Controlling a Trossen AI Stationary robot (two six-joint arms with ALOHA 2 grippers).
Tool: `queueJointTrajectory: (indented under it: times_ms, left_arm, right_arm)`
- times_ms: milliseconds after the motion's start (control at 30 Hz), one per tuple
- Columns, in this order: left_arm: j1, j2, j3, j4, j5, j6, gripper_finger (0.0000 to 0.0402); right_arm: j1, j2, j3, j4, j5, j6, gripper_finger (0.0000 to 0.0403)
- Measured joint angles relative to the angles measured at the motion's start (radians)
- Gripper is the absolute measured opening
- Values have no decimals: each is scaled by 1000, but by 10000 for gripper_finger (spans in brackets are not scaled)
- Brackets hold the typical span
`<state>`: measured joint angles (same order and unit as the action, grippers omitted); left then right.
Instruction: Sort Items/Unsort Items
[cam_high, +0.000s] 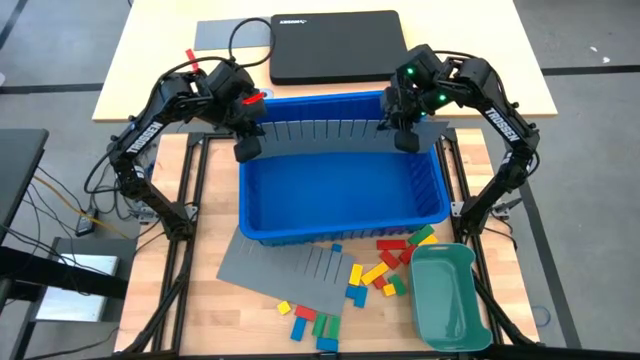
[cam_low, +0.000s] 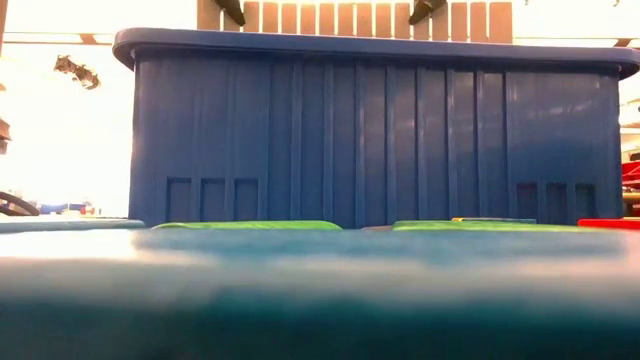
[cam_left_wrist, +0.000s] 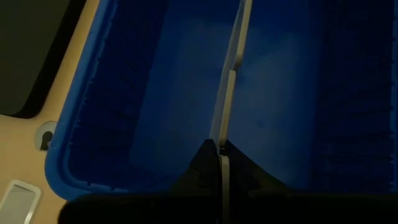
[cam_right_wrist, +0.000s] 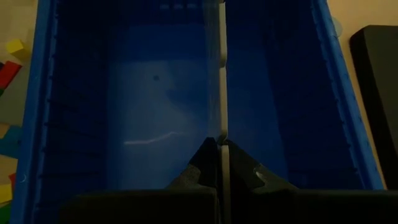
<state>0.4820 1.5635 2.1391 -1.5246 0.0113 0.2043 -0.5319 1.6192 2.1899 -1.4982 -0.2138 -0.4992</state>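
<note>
Both hands grip one grey slotted divider sheet (cam_high: 325, 137) that stands on edge across the far part of the blue bin (cam_high: 340, 215): the left hand (cam_high: 247, 150) is clamped on the sheet's left end, the right hand (cam_high: 406, 140) on its right end, and each wrist view shows that hand's two dark fingers pinched tight on the thin edge of the sheet, with the bin's bare blue floor to either side. The bin sits in the middle of the table (cam_high: 205, 300), its far rim near the table's far edge. A second grey slotted sheet (cam_high: 285, 266) lies flat on the table against the bin's near wall. The toy blocks (cam_high: 372, 275), red, yellow, green and blue, lie scattered on the table between the bin and the near edge, some on the flat sheet's right end, others beside it, none in the bin as far as can be seen. A teal-green tray (cam_high: 448, 296) rests near the table's near right corner, just beside the blocks. Beyond the far edge, a closed black laptop (cam_high: 337, 44) lies on a separate light wooden desk (cam_high: 150, 70)
</note>
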Motion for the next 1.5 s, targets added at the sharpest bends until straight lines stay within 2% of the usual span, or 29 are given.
queueJointTrajectory:
  times_ms: [867,1133,1500]
  left_arm:
    - [0,1,-2,16,-49,1,2]
    - [0,8,-69,42,-96,6,2]
    - [-1,-8,-42,4,-96,-7,2]
  right_arm:
    - [0,0,0,-1,3,0,0]
    - [0,0,0,-4,4,-1,0]
    - [1,-1,0,9,-4,0,0]
